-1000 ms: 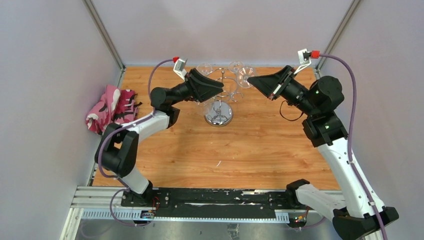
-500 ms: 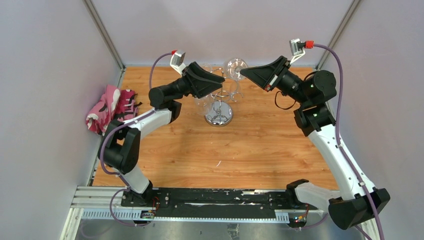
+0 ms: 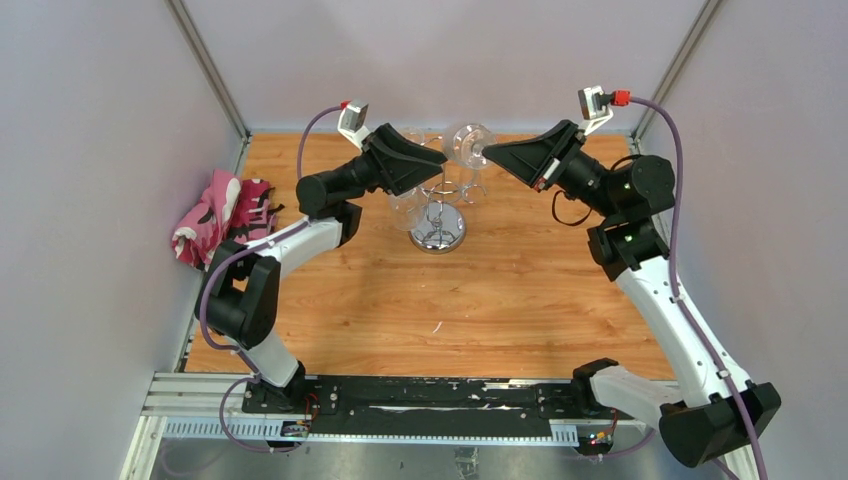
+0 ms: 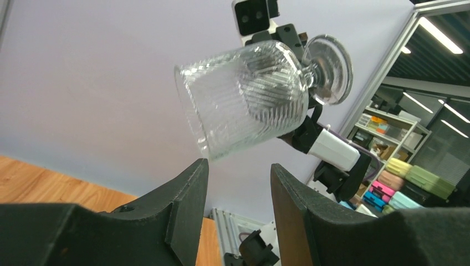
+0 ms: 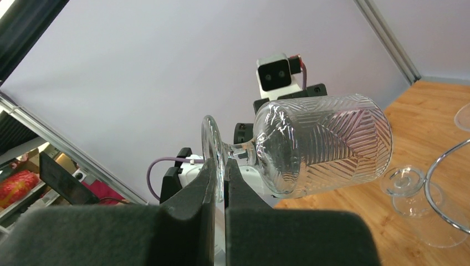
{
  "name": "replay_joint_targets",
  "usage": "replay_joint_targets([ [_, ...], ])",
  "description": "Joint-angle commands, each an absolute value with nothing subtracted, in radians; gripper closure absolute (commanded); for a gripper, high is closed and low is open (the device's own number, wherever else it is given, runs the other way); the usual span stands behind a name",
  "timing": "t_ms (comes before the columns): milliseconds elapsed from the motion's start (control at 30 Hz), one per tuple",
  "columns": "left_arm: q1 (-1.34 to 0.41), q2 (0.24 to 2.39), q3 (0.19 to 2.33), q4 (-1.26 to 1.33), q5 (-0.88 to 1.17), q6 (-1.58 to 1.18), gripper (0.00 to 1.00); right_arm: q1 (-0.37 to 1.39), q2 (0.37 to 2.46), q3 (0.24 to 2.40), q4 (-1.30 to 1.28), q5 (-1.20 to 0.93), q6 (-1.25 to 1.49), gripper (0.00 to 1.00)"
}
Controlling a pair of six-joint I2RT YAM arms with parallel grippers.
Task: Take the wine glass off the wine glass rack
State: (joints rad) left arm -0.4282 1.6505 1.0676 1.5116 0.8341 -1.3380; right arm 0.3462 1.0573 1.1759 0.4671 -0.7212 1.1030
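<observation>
My right gripper [image 3: 488,151] is shut on the round foot of a clear ribbed wine glass [image 3: 466,144] and holds it on its side in the air, above and behind the wine glass rack [image 3: 437,236]. In the right wrist view the fingers [image 5: 206,183] pinch the foot's edge, with the wine glass [image 5: 324,144] bowl pointing right. My left gripper [image 3: 438,160] is open and empty over the rack's top ring. In the left wrist view the gripper [image 4: 237,166] sits just below the wine glass [image 4: 244,94].
Other clear glasses [image 3: 409,211] still hang on the chrome rack; one [image 5: 409,183] shows beside the rack's ring [image 5: 438,183]. A pink patterned cloth [image 3: 225,215] lies at the table's left edge. Grey walls close in on three sides.
My right gripper has risen and moved left, carrying the wine glass up off the rack. My left gripper has risen slightly and stays open.
</observation>
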Motion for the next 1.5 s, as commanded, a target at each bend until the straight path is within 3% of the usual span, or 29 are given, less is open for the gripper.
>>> replay_joint_targets([
  [0,-0.422,1.625,1.092,1.592,0.826,-1.34,0.5,0.332,1.049,1.125,0.623,-0.744,1.19,1.0],
  [300,-0.422,1.629,1.102,1.591,0.823,-1.34,0.51,0.342,1.074,1.052,0.722,-0.751,1.288,1.0],
  [633,-0.426,1.373,1.003,1.59,0.81,-1.337,0.55,0.354,1.194,0.885,1.236,-0.75,1.586,1.0],
  [1133,-0.434,1.172,0.88,1.589,0.809,-1.369,0.6,0.536,1.444,0.962,1.373,-0.79,1.662,1.0],
  [1267,-0.447,1.13,0.865,1.588,0.807,-1.368,0.69,0.571,1.531,0.994,1.453,-0.792,1.721,1.0],
  [1400,-0.448,1.103,0.858,1.588,0.805,-1.379,0.96,0.574,1.599,1.034,1.517,-0.809,1.781,1.0],
  [1467,-0.448,1.111,0.87,1.588,0.807,-1.403,1.0,0.578,1.614,1.042,1.517,-0.812,1.785,1.0],
])
